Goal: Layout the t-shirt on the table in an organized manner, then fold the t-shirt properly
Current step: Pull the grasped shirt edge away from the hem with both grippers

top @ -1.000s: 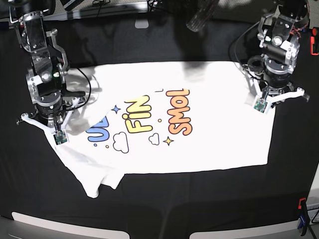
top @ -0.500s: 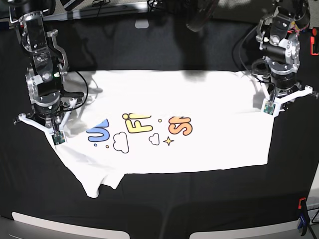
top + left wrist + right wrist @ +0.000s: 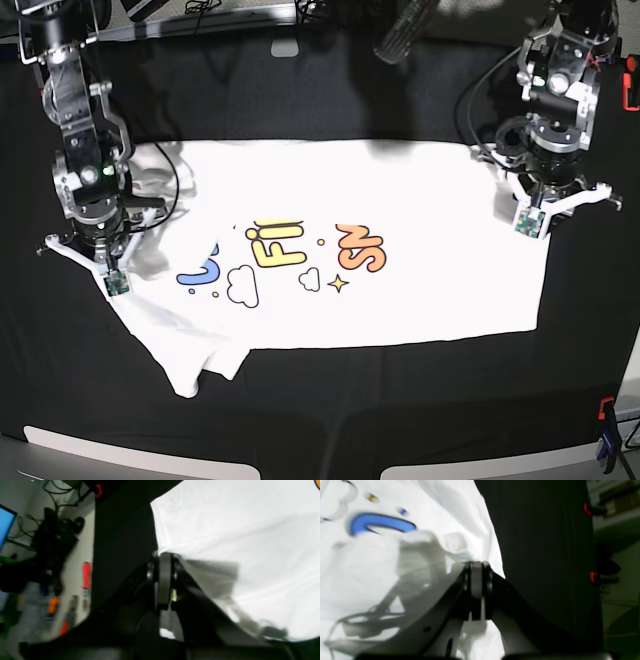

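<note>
A: Where is the t-shirt (image 3: 400, 260) sitting?

B: It lies on the black worktop (image 3: 320, 410), print side up, between the two sets of jaws. Its top part is folded down over the upper halves of the yellow and orange letters, so only their lower halves show, along with a small cloud outline, a star and a blue curved mark.

A: What are the left jaws (image 3: 162, 555) doing?

B: They are clenched on the t-shirt's edge. In the left wrist view the pads meet tight, with the white cloth running away from them to the right and black worktop to their left. In the base view they sit at the shirt's right edge, near its upper corner.

A: And the right jaws (image 3: 476, 566)?

B: Clenched too, grasping a bunched bit of the t-shirt. In the right wrist view the blue curved mark (image 3: 380, 523) lies up and to the left of them, and bare worktop runs along their right. The cloth beside them is rumpled and shadowed.

A: Anything else near them?

B: The lower sleeve (image 3: 200, 370) lies crumpled below the right jaws in the base view. Small red clips (image 3: 592, 576) sit at the worktop's edge, well apart from the right jaws.
</note>
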